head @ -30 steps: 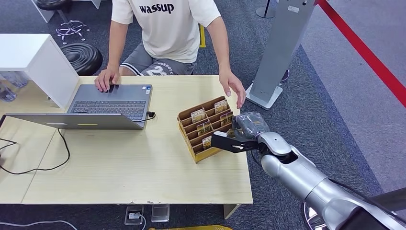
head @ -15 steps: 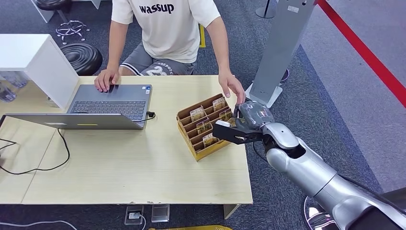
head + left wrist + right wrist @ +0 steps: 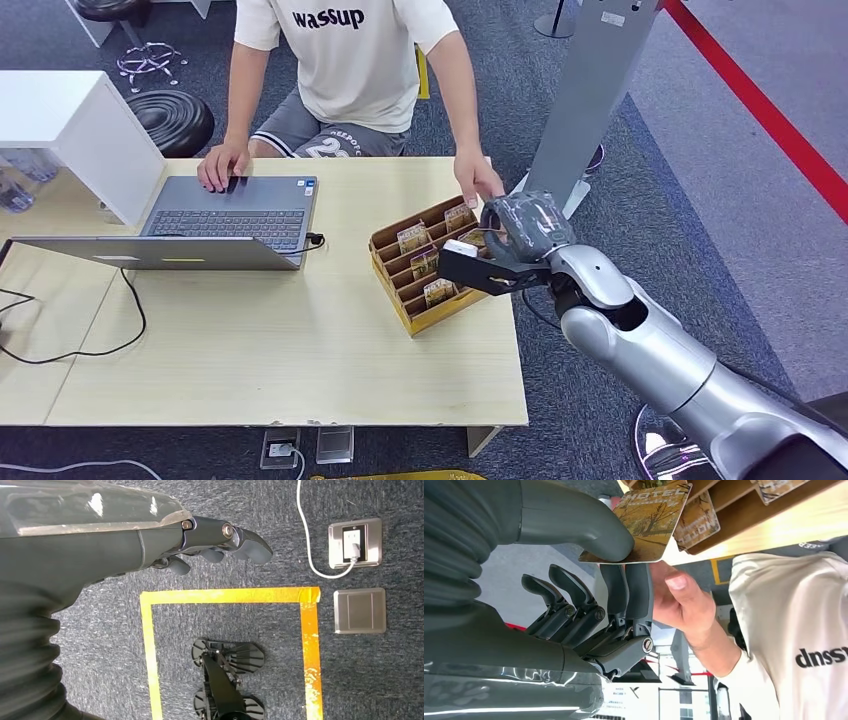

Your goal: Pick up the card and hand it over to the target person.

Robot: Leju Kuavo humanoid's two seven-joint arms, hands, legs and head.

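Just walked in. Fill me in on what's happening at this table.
The robot's right hand pinches a card between thumb and fingers, just above the wooden card rack at the table's right edge. A seated person's hand reaches in right beside it, apparently to take the card. Their other hand rests on a laptop. The left hand hangs over the floor, holding nothing.

Even, bright indoor light falls from above; the tabletop (image 3: 300,340) shows soft, short shadows and no harsh glare. The head view is sharp throughout. In the wrist views, pale highlights streak the glossy cover behind the fingers (image 3: 626,587), and the ribbed cover closest to the lens is soft.
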